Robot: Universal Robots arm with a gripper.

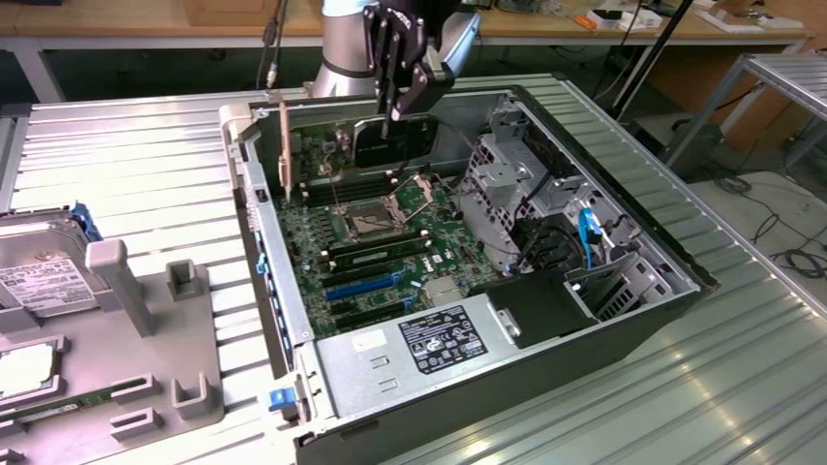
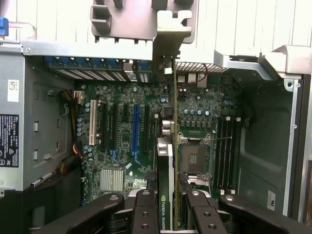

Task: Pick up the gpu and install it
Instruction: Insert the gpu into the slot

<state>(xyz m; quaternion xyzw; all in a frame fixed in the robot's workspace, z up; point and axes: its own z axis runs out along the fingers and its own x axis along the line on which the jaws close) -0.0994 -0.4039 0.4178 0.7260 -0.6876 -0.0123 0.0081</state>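
My gripper point(image 1: 398, 105) is shut on the gpu point(image 1: 387, 143), a dark card held on edge above the far end of the motherboard point(image 1: 387, 252) inside the open computer case point(image 1: 646, 252). Its long metal end bracket point(image 1: 283, 140) hangs by the case's rear wall. In the wrist view the gpu point(image 2: 165, 161) appears edge-on between my fingers point(image 2: 145, 212), and its bracket point(image 2: 170, 34) reaches the rear slot openings. The card hovers beside the CPU socket point(image 2: 192, 158), apart from the blue expansion slot point(image 2: 135, 126).
A power supply point(image 1: 413, 339) fills the case's near end and a metal drive cage point(image 1: 517, 174) stands at the exterior view's right. Outside the case, on the exterior view's left, a grey fixture tray point(image 1: 155, 329) holds a silver hard drive point(image 1: 33, 281). Everything rests on a ribbed metal table point(image 1: 142, 155).
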